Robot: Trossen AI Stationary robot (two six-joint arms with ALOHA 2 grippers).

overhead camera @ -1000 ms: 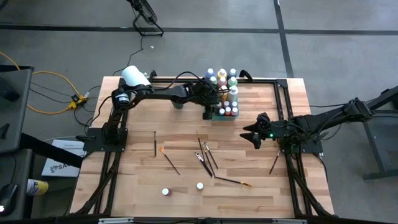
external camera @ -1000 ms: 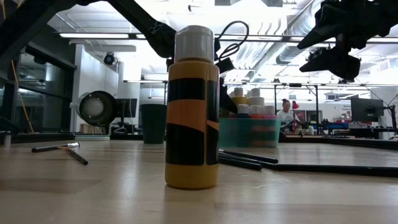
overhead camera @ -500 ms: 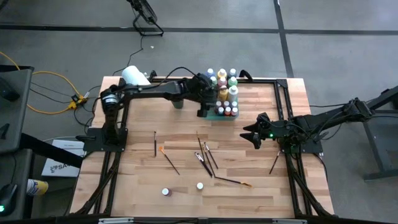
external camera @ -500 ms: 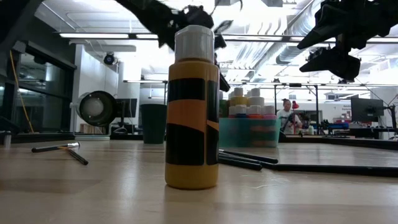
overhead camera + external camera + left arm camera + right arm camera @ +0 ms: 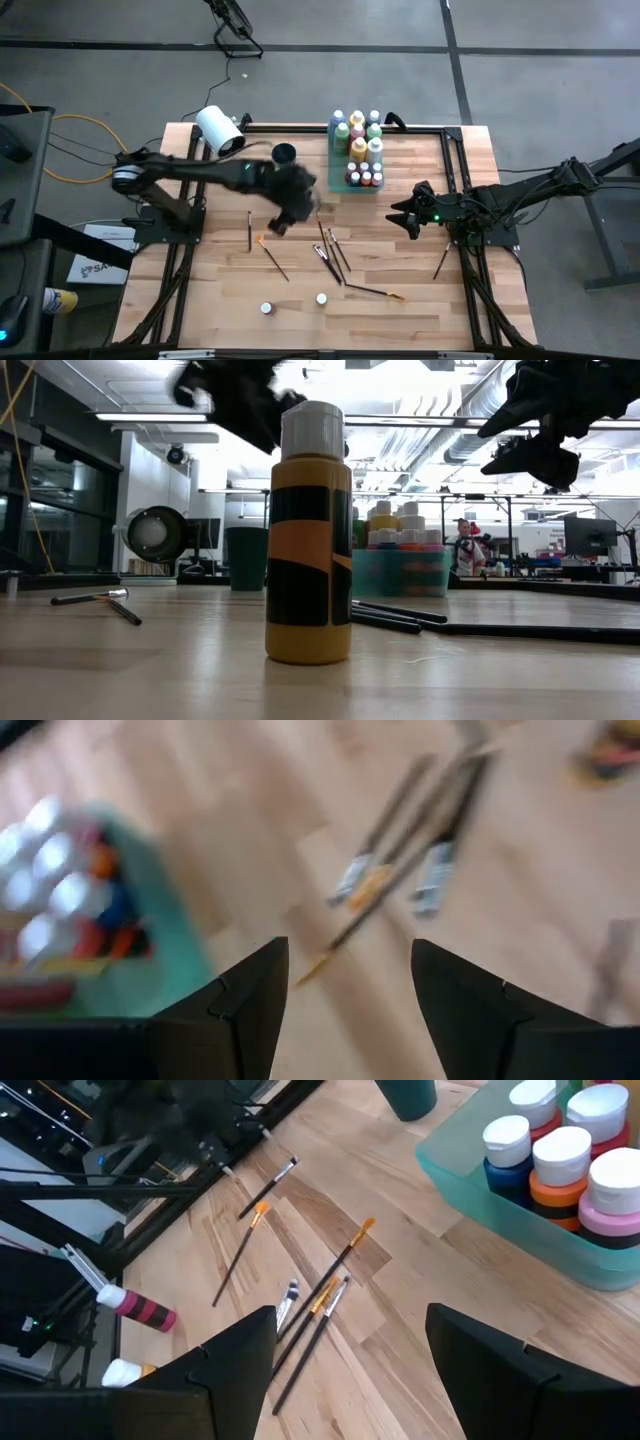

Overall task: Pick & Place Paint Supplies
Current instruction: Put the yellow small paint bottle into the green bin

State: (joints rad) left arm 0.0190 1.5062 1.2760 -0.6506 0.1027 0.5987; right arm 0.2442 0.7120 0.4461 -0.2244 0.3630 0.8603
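Two grippers hang empty with fingers spread: the left gripper [image 5: 283, 222] near the green tray [image 5: 341, 186], above loose paintbrushes [image 5: 331, 252]; the right gripper [image 5: 402, 220] beside that tray.

Wooden table [image 5: 420, 300] — translucent plastic tray [image 5: 470, 1175]

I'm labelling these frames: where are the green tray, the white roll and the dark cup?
Green tray [image 5: 342, 185]: high view, its bare near-left corner.
White roll [image 5: 221, 131]: high view, middle of its side.
Dark cup [image 5: 284, 154]: high view, its open top.
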